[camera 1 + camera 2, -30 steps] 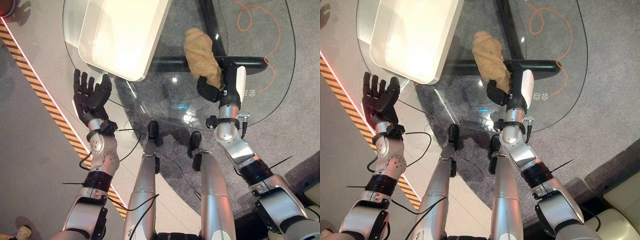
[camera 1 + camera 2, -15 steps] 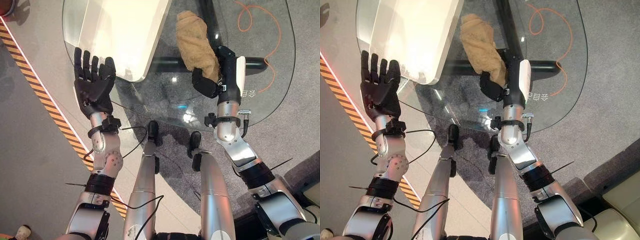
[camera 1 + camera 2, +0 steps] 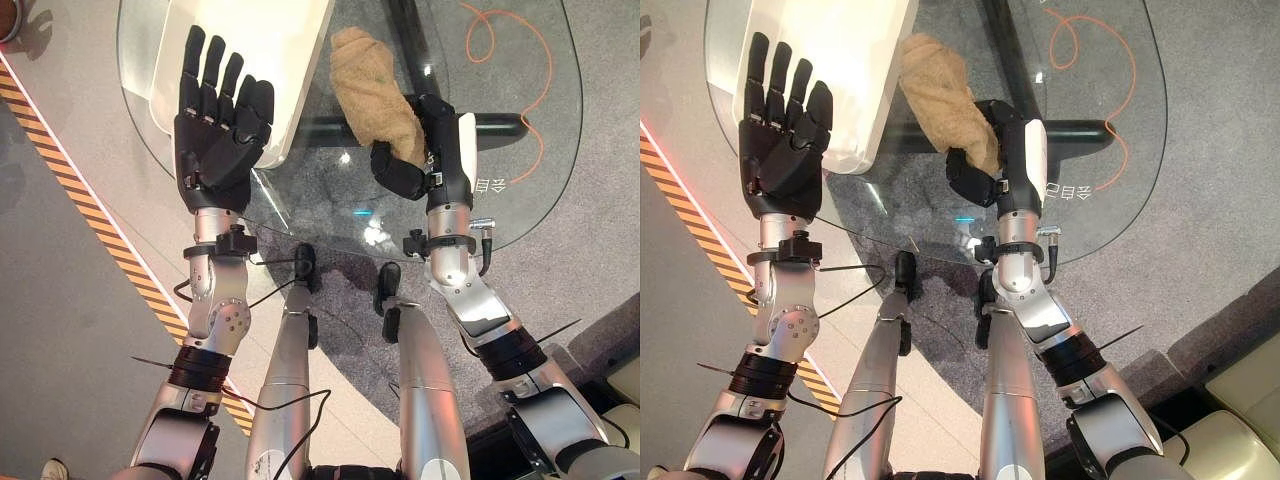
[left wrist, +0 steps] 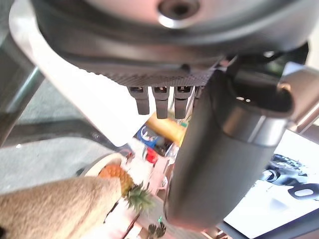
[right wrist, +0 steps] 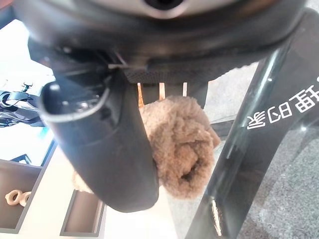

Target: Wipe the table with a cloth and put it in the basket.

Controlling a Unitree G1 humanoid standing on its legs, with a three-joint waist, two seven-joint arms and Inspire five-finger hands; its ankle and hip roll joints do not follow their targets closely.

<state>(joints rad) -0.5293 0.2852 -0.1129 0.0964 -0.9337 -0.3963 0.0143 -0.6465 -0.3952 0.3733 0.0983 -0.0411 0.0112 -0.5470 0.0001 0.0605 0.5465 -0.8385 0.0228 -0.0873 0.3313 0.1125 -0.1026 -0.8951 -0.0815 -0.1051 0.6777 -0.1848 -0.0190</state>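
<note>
Cloth (image 3: pixel 374 83), a tan roll, is clasped in the right hand (image 3: pixel 425 150), thumb and fingers curled round its near end; its long axis runs forward and leftward from that hand over the glass table (image 3: pixel 520 215). Just left of the roll's far end lies the white basket (image 3: pixel 290 70). Left hand (image 3: pixel 218 130) hovers with fingers straight, empty, at the basket's near corner.

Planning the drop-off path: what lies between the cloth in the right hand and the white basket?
Bare glass table top, as the left eye view shows. The tan cloth, held by the right hand, sits close beside the white basket.
</note>
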